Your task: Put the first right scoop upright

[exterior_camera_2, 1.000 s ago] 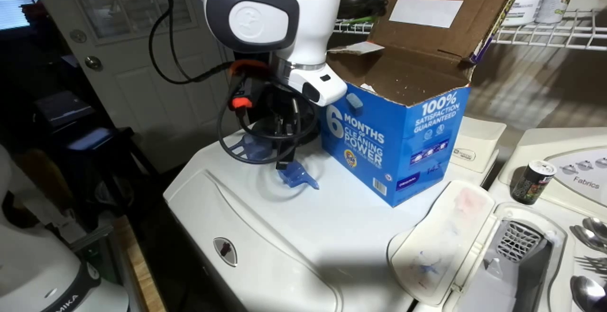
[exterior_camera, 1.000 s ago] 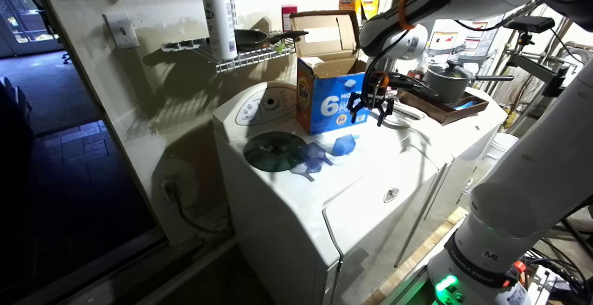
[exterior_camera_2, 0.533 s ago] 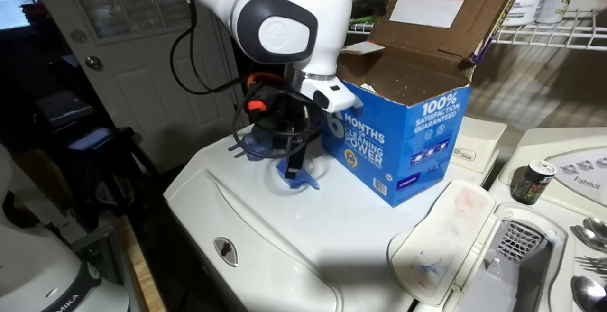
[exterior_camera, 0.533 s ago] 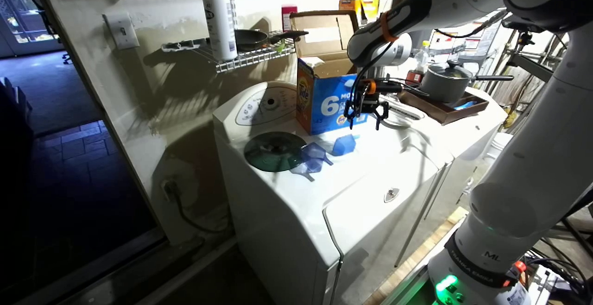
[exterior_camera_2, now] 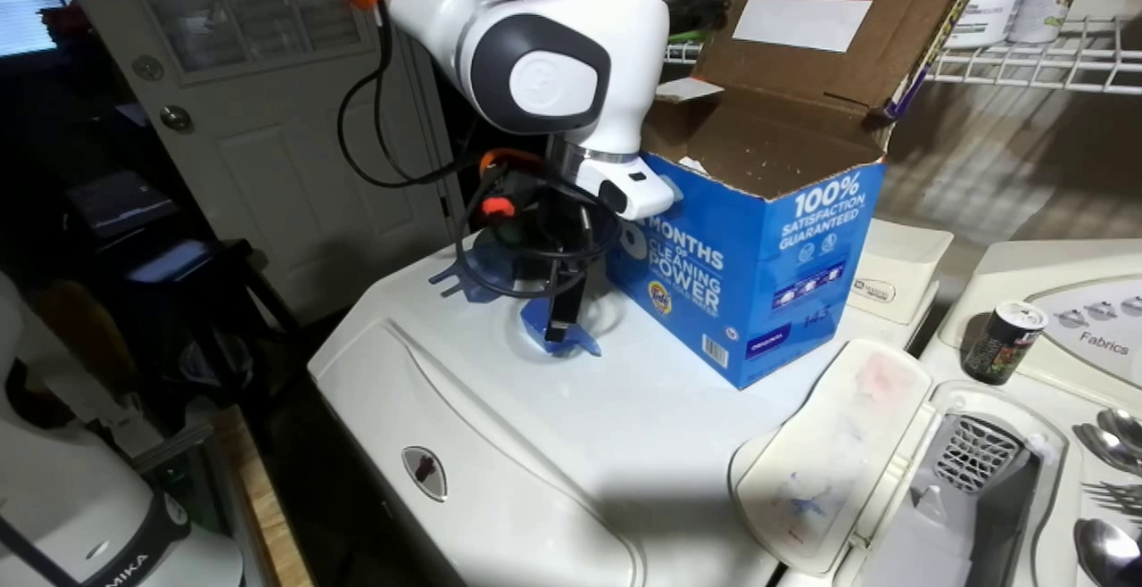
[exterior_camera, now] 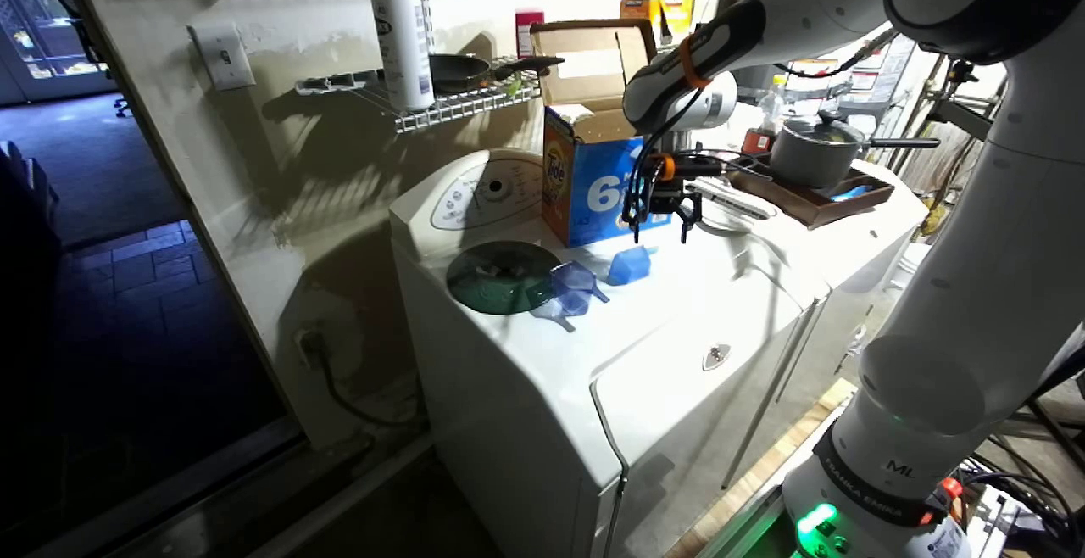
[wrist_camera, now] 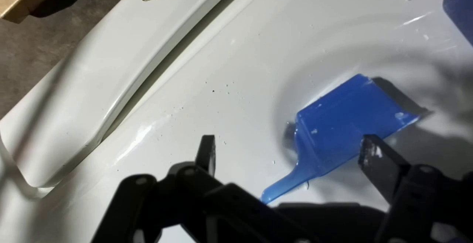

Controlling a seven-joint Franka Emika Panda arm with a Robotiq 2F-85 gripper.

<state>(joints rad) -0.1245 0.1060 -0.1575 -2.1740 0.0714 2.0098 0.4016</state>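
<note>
Gripper over a blue scoop
Jaws stand wide apart, gripping nothing; the scoop lies on the white machine, near the Tide box; in an exterior view, more blue plastic lies by a green disc.

Free path down to scoop, tall carton near.

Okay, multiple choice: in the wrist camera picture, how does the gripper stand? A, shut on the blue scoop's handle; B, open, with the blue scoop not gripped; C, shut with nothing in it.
B: in the wrist view the gripper has its jaws wide apart, and the bare white machine top shows between one jaw and the blue scoop.
</note>
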